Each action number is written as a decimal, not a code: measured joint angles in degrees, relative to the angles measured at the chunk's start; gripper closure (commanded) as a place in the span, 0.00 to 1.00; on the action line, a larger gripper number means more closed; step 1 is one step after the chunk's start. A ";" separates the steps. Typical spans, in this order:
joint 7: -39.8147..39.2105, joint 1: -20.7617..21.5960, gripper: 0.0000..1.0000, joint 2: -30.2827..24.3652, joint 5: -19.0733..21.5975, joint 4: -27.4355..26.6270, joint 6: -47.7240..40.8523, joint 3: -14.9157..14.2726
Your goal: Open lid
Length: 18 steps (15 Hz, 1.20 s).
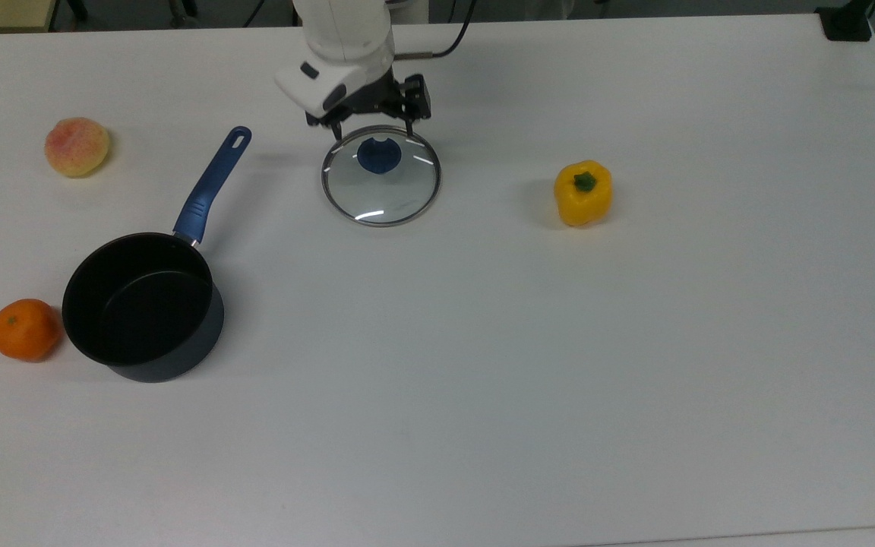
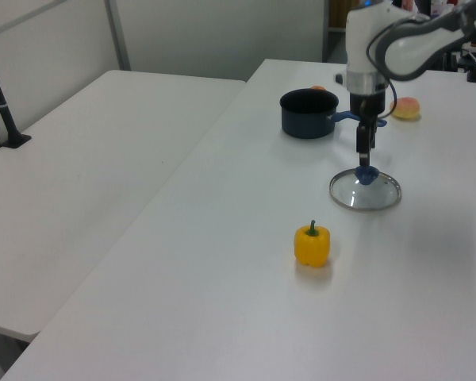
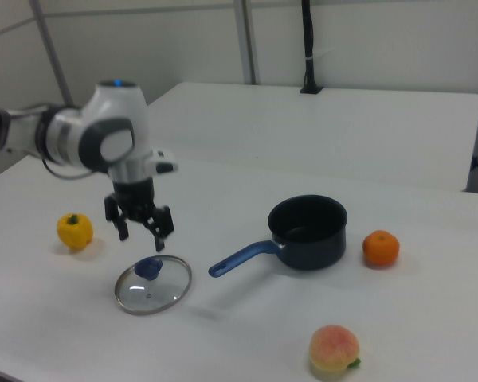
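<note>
Glass lid (image 1: 381, 176) flat on table (image 1: 529, 342); gripper (image 1: 374, 131) above blue knob (image 1: 379, 155), jaws open, empty.

The lid (image 1: 381, 176) is clear glass with a metal rim and a blue knob (image 1: 379, 154). The saucepan (image 1: 143, 305) is dark, perhaps black inside, with a blue handle. The pepper (image 1: 582, 192) is yellow, its stem green.

table (image 1: 635, 380): lid (image 1: 381, 176), pan (image 1: 141, 308), fruit
</note>
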 measured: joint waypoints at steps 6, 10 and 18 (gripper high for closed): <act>11.39 0.29 0.00 -2.88 -0.96 17.75 -23.51 0.01; 14.90 0.44 0.00 -7.15 -0.92 22.88 -29.79 0.01; 14.97 8.36 0.00 -10.02 -0.86 21.65 -31.03 -7.36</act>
